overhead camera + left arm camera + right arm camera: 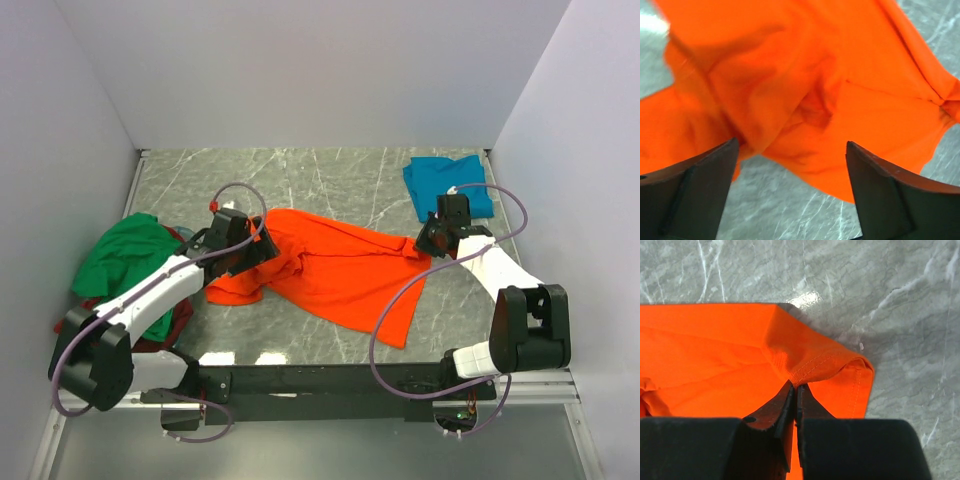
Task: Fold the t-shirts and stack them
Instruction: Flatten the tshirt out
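Observation:
The orange t-shirt (pixel 330 270) lies spread and rumpled across the middle of the marble table. My right gripper (pixel 430 243) is shut on its right hem; the right wrist view shows the stitched edge (pixel 827 365) pinched between the closed fingers (pixel 796 390). My left gripper (pixel 262 252) is open over the shirt's bunched left part (pixel 805 95), jaws wide apart with nothing between them. The teal blue t-shirt (pixel 445 183) lies folded at the back right. The green t-shirt (pixel 125 260) lies heaped at the left on the dark red one (pixel 178 322).
White walls close in the table at the back and both sides. Purple cables loop off both arms. A black rail (pixel 330 378) runs along the near edge.

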